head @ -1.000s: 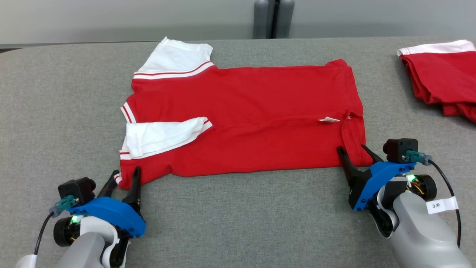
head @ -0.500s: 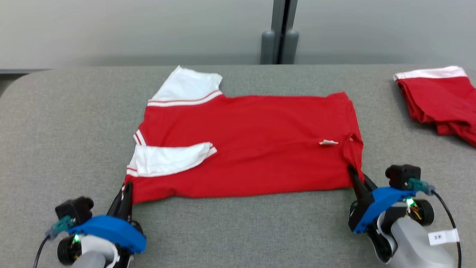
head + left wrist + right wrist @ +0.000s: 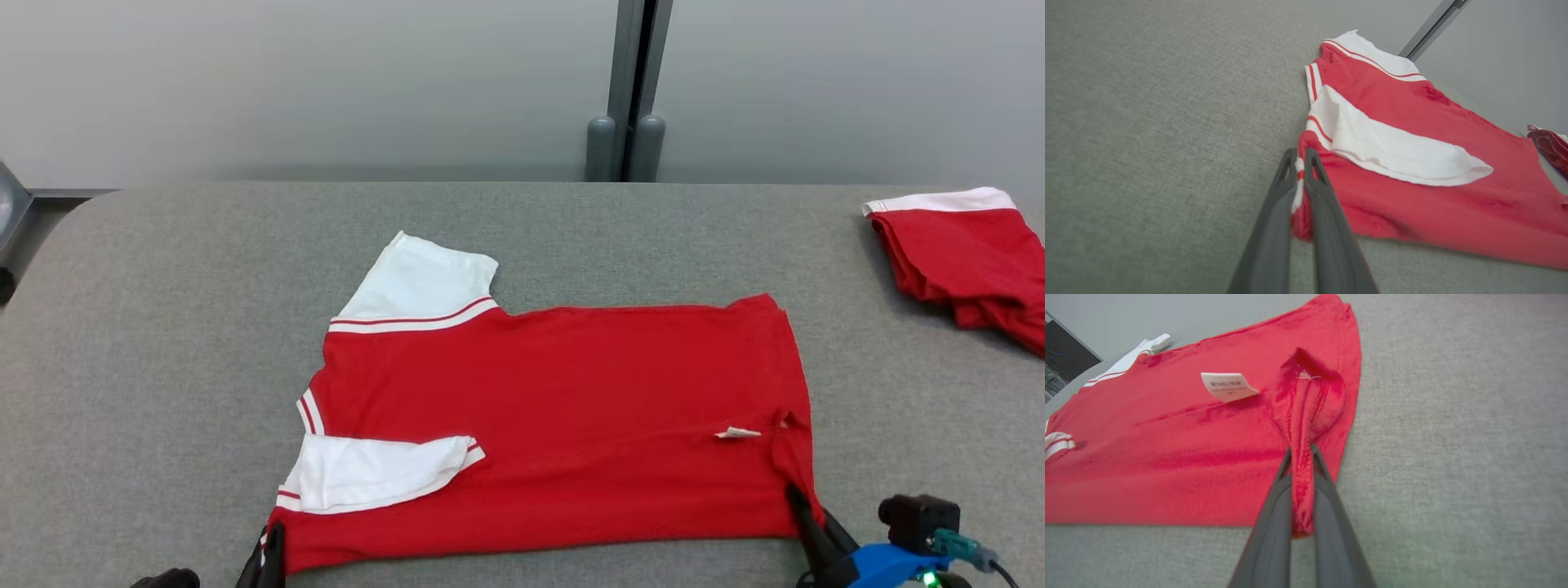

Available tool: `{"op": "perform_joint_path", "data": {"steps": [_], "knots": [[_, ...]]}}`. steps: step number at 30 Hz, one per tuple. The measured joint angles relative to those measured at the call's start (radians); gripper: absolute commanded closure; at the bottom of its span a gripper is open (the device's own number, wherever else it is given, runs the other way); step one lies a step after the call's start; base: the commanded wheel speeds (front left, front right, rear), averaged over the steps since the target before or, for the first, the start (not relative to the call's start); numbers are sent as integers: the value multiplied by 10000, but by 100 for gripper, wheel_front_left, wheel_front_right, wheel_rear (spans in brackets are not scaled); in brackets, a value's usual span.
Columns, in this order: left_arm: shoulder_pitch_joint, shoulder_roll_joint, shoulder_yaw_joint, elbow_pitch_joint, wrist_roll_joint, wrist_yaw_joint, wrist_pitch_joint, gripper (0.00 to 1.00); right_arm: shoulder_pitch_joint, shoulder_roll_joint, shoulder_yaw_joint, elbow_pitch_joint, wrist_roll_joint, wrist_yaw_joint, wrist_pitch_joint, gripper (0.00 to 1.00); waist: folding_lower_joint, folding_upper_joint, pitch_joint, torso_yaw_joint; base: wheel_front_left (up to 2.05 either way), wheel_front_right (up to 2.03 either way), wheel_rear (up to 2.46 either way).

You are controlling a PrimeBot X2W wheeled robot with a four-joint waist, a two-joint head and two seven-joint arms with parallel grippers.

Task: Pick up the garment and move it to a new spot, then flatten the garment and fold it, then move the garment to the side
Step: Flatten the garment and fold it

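Note:
The garment (image 3: 563, 408) is a red shirt with white sleeves, spread sideways on the grey table (image 3: 163, 327). One white sleeve (image 3: 375, 474) is folded over its near left part. My left gripper (image 3: 273, 543) is shut on the garment's near left corner; in the left wrist view the fingers (image 3: 1300, 163) pinch the red and white hem of the garment (image 3: 1433, 122). My right gripper (image 3: 798, 500) is shut on the near right corner. In the right wrist view it (image 3: 1301, 457) clamps a bunched ridge of the garment (image 3: 1167, 449) beside a white label (image 3: 1227, 386).
A second red garment with a white band (image 3: 963, 245) lies folded at the table's right edge. A grey post (image 3: 629, 90) stands behind the table's far edge. Bare grey table lies to the left and beyond the shirt.
Both grippers went from open to shut on the shirt's near corners. The head camera tilted up, so the whole picture has slid down and more wall shows.

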Motion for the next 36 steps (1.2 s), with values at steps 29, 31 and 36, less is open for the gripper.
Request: {"op": "perform_joint_path", "data": {"steps": [29, 31, 36], "knots": [[-412, -989, 2999, -2527, 4303, 326, -4, 0, 434, 1367, -2516, -3896, -2347, -4, -359, 0, 2, 0, -90, -477, 0, 0, 0], [-512, -1083, 3195, -2554, 4644, 238, -4, 0, 364, 1411, -2452, -3858, -2614, -4, -449, 0, 2, 0, -67, -484, 0, 0, 0], [-635, -1256, 3444, -2464, 5559, 98, -4, 0, 273, 1519, -2265, -3747, -3072, -4, -531, 0, 2, 1, -11, -510, 0, 0, 0]]}}
